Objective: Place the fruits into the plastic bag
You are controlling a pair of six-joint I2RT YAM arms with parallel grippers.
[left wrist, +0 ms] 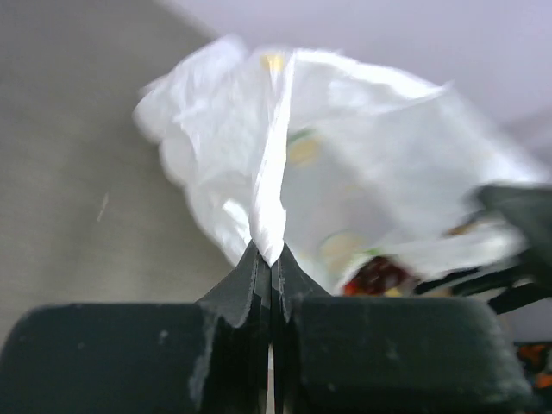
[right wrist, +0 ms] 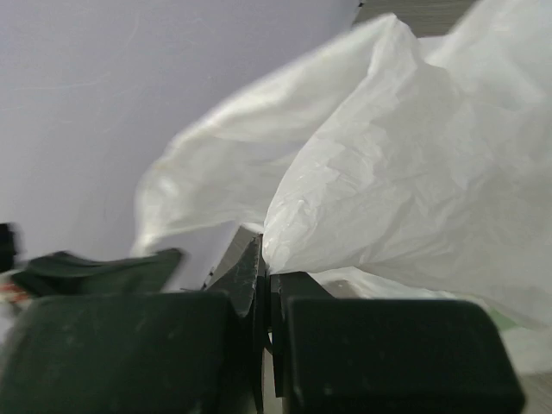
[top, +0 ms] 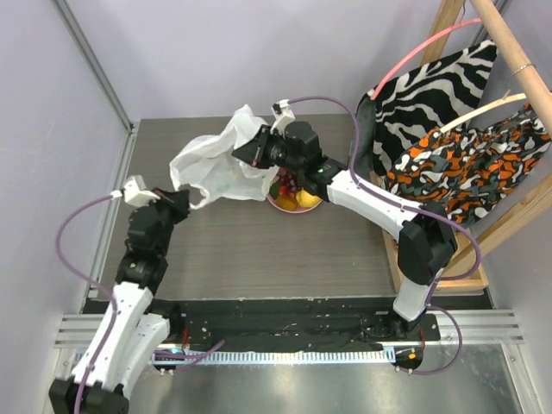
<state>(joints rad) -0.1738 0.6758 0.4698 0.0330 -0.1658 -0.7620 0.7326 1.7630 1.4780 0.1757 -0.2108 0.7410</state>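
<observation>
Pinches a thin fold of the plastic bag [left wrist: 362, 155] with the left gripper [left wrist: 270, 254], both fingers pressed flat together on the film, with the white sheet rising straight up from the tips and fanning out ahead and to the right of them. Clamps another edge of the same bag with the right gripper [right wrist: 261, 250], likewise closed hard on the plastic, with crinkled white billowing above and to the right of its fingers. Seen from overhead, holds the bag spread between the two claws over the table [top: 259, 250]. Finds the fruits [top: 297, 191] heaped on the pink plate [top: 286, 208], back behind the right claw and under its wrist, close beside the bag's lower edge. Shows blurred dark red and yellow shapes low to the right of the left fingertips, too soft to place as inside the bag or behind it
</observation>
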